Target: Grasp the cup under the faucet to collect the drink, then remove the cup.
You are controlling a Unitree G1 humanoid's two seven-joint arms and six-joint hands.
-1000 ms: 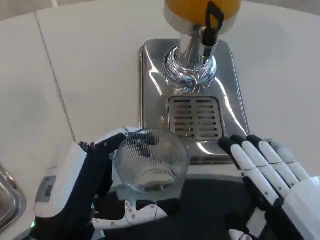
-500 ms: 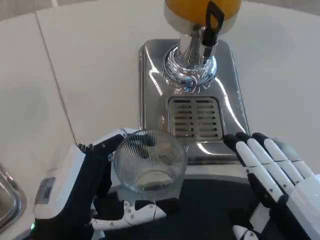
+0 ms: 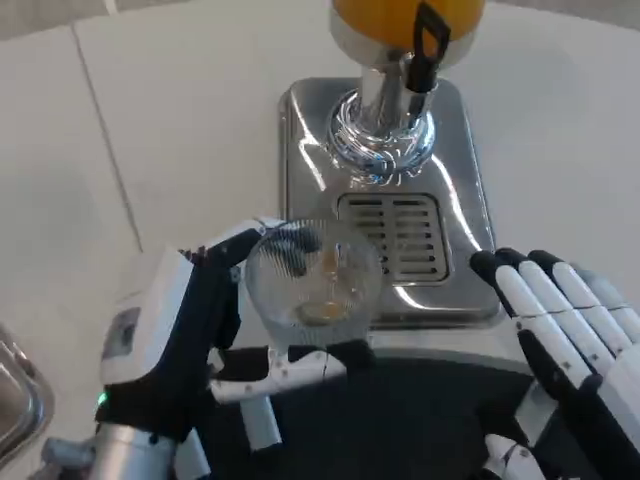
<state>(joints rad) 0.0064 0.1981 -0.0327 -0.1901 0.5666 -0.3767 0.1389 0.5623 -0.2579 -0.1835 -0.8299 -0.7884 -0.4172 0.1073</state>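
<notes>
— Both hands are up on my feed. What do you want first?

— The cup. Where is it?

— My left hand (image 3: 185, 350) holds the cup (image 3: 312, 280), a clear ribbed glass. The thumb runs along its near side and the fingers wrap around its far-left side. I see it from above, over the front-left corner of the dispenser base (image 3: 300, 170), partly overlapping the left edge of the drip grate (image 3: 400, 240).

— Is it under the faucet?

— It sits nearer to me than the faucet (image 3: 425, 50). The black tap lever is at the top of the chrome column (image 3: 380, 125), with the grate between that column and the cup.

— Anything in the glass?

— I make out a small orange-yellow patch at the bottom. Whether that is drink or a reflection, I cannot tell.

— And your right hand?

— My right hand (image 3: 570, 340) is wide, fingers straight and slightly apart, holding nothing. It is at the lower right, near the front-right corner of the base and well apart from the cup.

— What else?

— An orange tank (image 3: 385, 15) tops the column, all on a white tabletop (image 3: 180, 130). A metal edge (image 3: 15, 400) shows at lower left.
</notes>
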